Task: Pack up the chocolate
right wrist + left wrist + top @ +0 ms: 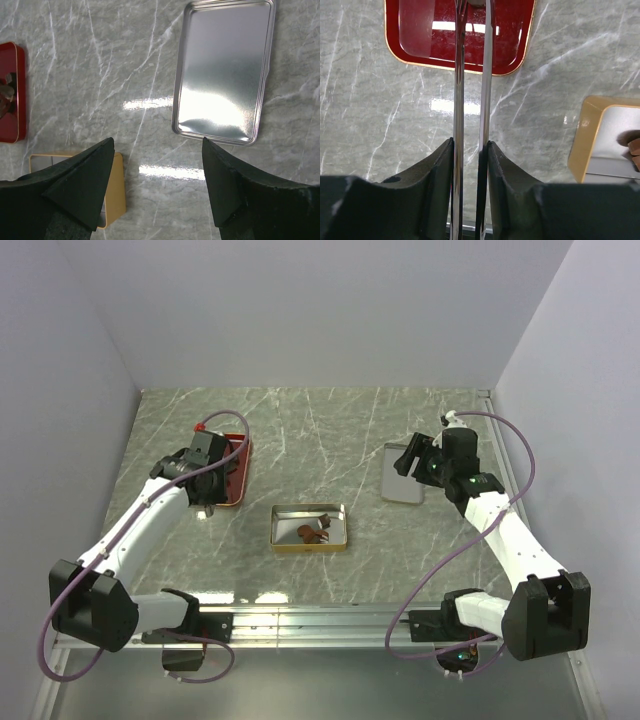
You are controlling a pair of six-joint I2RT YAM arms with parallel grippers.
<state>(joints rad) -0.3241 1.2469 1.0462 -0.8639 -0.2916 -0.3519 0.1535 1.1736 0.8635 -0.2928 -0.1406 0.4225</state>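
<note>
The left jaws pinch thin, springy steel tongs (485,100), blades nearly together; on that slick metal the grip could slip or twist. The chocolate (312,531), lumpy brown knobs, lies inside the gold tin (310,546). Left of it sits a glossy red tray (512,30); right of it, the right jaws stand wide open and empty near a flat silver lid (220,75).

Looks down on a grey marbled table (300,430) walled in white, with an open gold tin (285,515) near the middle holding a few brown lumps of chocolate (312,531) bunched at its centre. Finds the left arm (140,520) stretched from the near left corner to a red tin (238,475) at the left, with the left gripper (210,475) over that tin's left part. Has the right gripper (413,458), jaws spread, above the far end of a silver tray (400,490) lying well right of the gold tin.
</note>
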